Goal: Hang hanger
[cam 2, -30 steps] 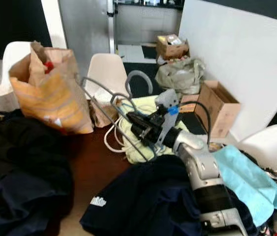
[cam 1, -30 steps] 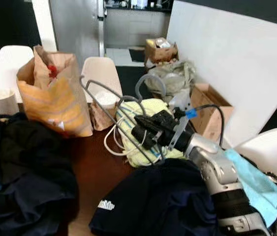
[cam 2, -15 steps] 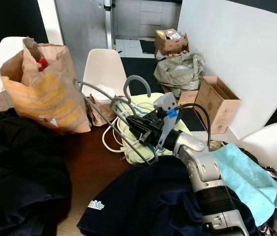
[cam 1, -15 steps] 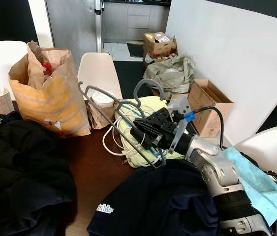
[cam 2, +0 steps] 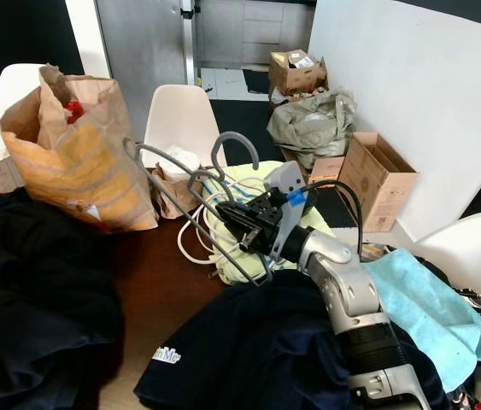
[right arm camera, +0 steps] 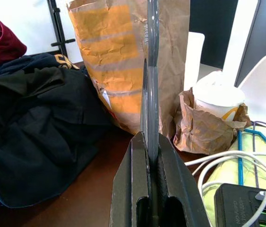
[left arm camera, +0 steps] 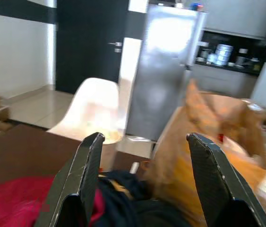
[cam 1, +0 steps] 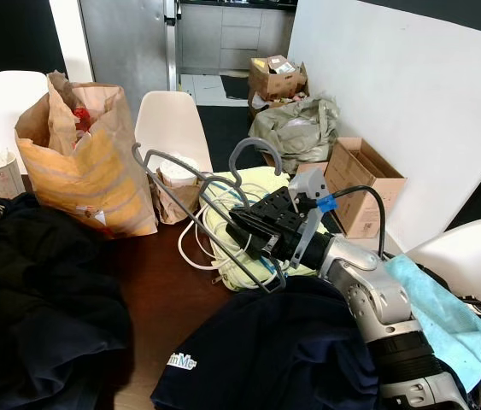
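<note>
1. We are looking down on a dark brown surface (cam 1: pixel 167 299) crowded with dark clothes (cam 1: pixel 43 299), a paper bag (cam 1: pixel 86 166), white cables (cam 2: pixel 190 248) and a yellow-green cloth (cam 1: pixel 223 256).
2. Beyond its far edge, white chairs (cam 1: pixel 167 128), boxes (cam 1: pixel 360 179) and a white wall (cam 1: pixel 411 94) are standing around a tiled floor.
3. Our right gripper (cam 1: pixel 244 232) is reaching over the cloth, its fingers (right arm camera: pixel 137 184) pressed together on the grey hanger (cam 1: pixel 202 205).
4. The hanger is being held in the air above the cables, tilted, with its hook (cam 1: pixel 253 154) pointing up.
5. The right wrist view is showing the hanger edge-on between the fingers, plus a lidded cup (right arm camera: pixel 218 94) in a small bag and a power strip (right arm camera: pixel 241 203).
6. Our left gripper (left arm camera: pixel 144 179) is facing the bag with its fingers spread, holding nothing; its view is showing a steel fridge (left arm camera: pixel 166 66) and a red cloth (left arm camera: pixel 14 208).
7. Open room is lying on the bare surface between the clothes.
</note>
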Controlling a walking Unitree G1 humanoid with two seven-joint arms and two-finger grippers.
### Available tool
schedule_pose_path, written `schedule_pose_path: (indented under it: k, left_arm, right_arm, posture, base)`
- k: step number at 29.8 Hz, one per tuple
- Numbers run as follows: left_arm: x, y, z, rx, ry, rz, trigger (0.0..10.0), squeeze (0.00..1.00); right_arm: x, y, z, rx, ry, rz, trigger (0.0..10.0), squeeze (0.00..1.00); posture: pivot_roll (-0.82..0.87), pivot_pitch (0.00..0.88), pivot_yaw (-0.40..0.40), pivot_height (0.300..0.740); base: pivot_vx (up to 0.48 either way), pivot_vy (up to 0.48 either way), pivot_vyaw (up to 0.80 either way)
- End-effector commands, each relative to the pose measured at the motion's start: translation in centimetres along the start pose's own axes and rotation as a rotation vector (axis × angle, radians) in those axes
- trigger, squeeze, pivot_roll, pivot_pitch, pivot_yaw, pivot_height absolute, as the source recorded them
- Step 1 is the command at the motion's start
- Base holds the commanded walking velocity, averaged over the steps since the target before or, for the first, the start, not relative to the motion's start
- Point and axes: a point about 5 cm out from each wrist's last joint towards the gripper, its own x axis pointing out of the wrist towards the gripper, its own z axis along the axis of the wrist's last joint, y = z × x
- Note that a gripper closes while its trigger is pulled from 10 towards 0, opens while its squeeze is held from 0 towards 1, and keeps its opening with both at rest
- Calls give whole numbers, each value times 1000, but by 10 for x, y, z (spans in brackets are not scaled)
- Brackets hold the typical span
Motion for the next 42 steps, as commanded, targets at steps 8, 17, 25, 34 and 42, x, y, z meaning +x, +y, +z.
schedule_pose_path:
  k: [8,17,25,34,42]
  left_arm:
    - [2,-39,11,-52,-51,-228,10000,0]
    - [6,-57,6,-97,-58,-278,10000,0]
    - [11,-65,-4,-118,-33,-278,10000,0]
    - [15,-57,-14,-85,-11,-197,10000,0]
    - [17,-53,-16,-71,-13,-187,10000,0]
  right_arm:
    - [4,-3,8,24,-40,-21,10000,0]
    - [8,-5,10,48,-63,-39,10000,0]
    - [7,-7,11,40,-60,-56,10000,0]
    - [5,-6,10,38,-56,-63,10000,0]
    - [6,-7,9,40,-56,-75,10000,0]
  posture:
    - [80,0,-71,740]
    - [75,0,-70,740]
    - [64,0,-59,740]
    - [66,0,-59,740]
    - [71,0,-60,740]
  base:
    - [-208,0,0]
    - [-464,0,0]
    - [-165,0,0]
    - [0,251,0]
    - [0,447,0]
